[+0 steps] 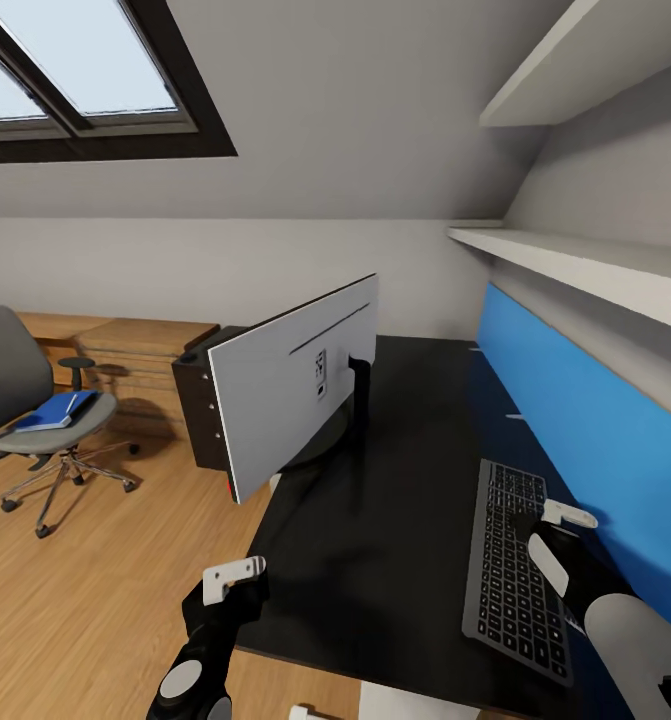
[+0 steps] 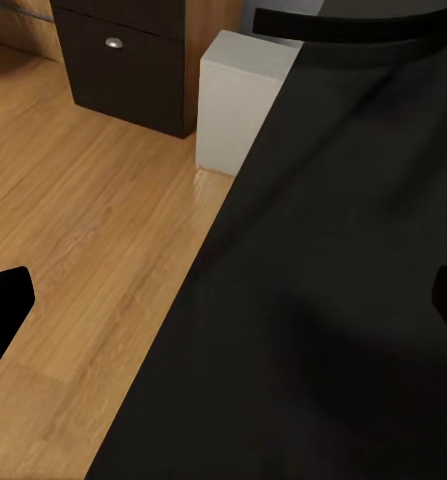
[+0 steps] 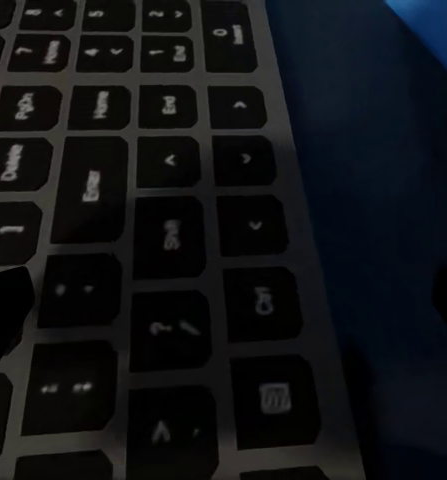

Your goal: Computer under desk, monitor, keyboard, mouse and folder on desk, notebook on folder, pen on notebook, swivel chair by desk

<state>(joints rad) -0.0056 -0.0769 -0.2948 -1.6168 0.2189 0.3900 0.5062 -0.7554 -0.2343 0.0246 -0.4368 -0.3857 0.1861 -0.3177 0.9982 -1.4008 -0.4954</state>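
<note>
Desk [image 1: 395,560]: black top, under both grippers. The blue back panel [image 1: 575,420] runs just past the right gripper's outer side.

Monitor [image 1: 300,385]: on the desk, silver back to the camera, beyond the left gripper and well apart from the right one.

Swivel chair [image 1: 25,410]: off on the wood floor [image 1: 95,600], far out from the left gripper and away from the desk. The blue folder [image 1: 57,410] is on its seat.

Keyboard [image 1: 513,565]: flat on the desk by the back panel. The right gripper [image 1: 560,540] hangs right over its far half with both fingers spread, nothing pinched; in the right wrist view the arrow keys are just below, so it is close above or touching, can't tell which.

Left gripper [image 1: 237,590]: at the desk's near edge, spread, empty. Its wrist view shows the light grey box [image 2: 245,100] down by the desk edge, likely the computer, with the black drawer unit [image 2: 133,60] beside it.

Step in hand, as a judgement: keyboard placement beside the monitor, at or near release. Next calls for lifting the right gripper clear without dragging the keyboard, then finding the mouse, not seen here; the folder transfer from the chair is not yet done.
</note>
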